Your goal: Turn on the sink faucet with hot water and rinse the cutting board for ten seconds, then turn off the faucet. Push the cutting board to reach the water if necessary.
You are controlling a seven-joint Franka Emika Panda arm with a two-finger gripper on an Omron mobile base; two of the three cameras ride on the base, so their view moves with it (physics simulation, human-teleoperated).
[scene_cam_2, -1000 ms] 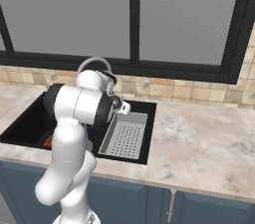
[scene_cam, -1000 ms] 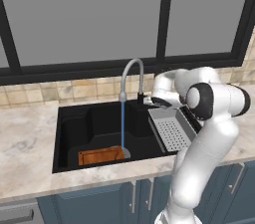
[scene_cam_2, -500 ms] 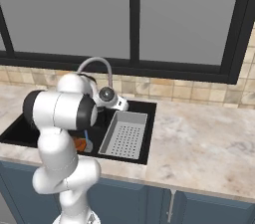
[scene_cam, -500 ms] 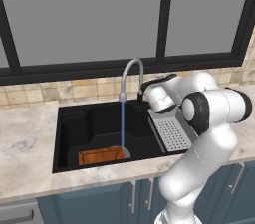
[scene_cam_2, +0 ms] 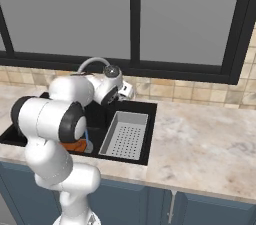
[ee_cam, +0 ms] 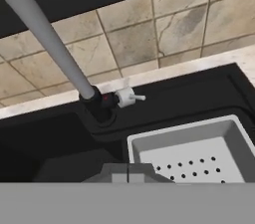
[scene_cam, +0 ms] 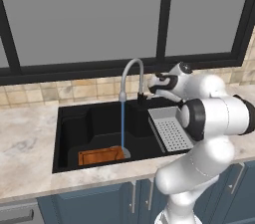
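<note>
The sink faucet [scene_cam: 130,68] arches over the black sink [scene_cam: 74,121], and a thin blue stream of water [scene_cam: 122,128] falls from it onto the right end of the orange-brown cutting board [scene_cam: 101,156] on the basin floor. My gripper [scene_cam: 152,88] hovers just right of the faucet base, shut and holding nothing. In the hand view its joined fingertips [ee_cam: 128,172] point toward the small white handle [ee_cam: 128,97] on the faucet [ee_cam: 47,36], with a gap between them. From the right, the gripper [scene_cam_2: 125,90] sits beside the spout [scene_cam_2: 93,61], and part of the board [scene_cam_2: 75,145] shows behind the arm.
A grey perforated drainer tray [scene_cam: 172,129] fills the sink's right part, directly below the hand [ee_cam: 199,153]. A tiled backsplash and dark window frame run behind the faucet. Marble counter [scene_cam_2: 200,139] extends on both sides.
The elbow has folded down and the hand has lifted slightly by the faucet base. The water keeps running and the cutting board has not moved.
</note>
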